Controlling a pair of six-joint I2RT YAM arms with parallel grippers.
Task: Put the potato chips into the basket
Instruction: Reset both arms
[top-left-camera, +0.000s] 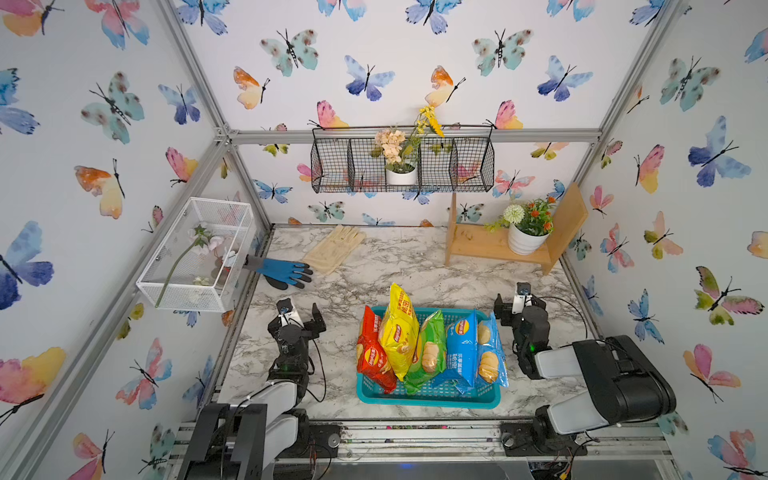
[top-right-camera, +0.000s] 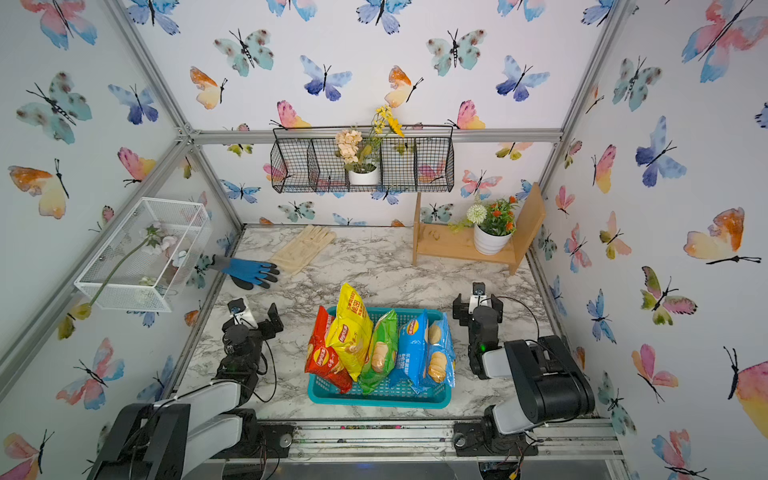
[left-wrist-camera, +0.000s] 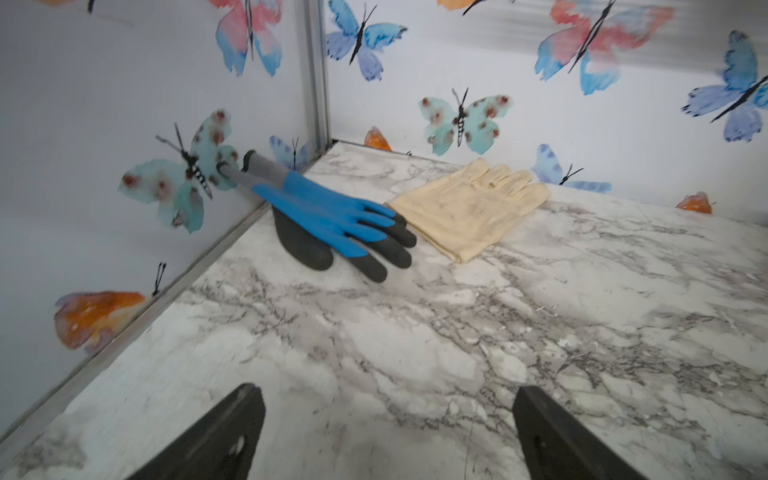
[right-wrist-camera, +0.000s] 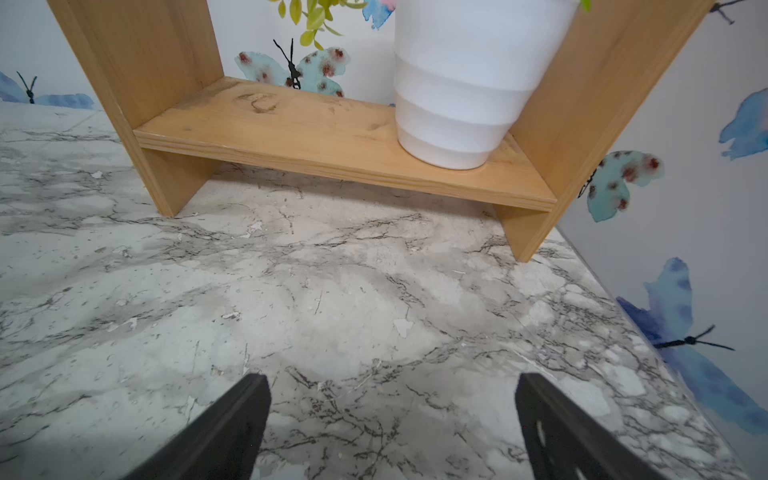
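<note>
**A:** On the table, what do both top views show?
**B:** The teal basket holds the potato chips. Five bags stand inside and hide most of its floor. The wrist views miss it.
**A:** What do they show?
**B:** Wooden shelf, white pot, blue glove, beige glove. Left end effector and right end effector are both wide and empty.

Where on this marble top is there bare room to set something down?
Bare marble tabletop runs between the teal perforated plastic basket, the wooden shelf and the blue-and-black rubber glove. Crowded: the basket, packed with five foil chip bags.
</note>
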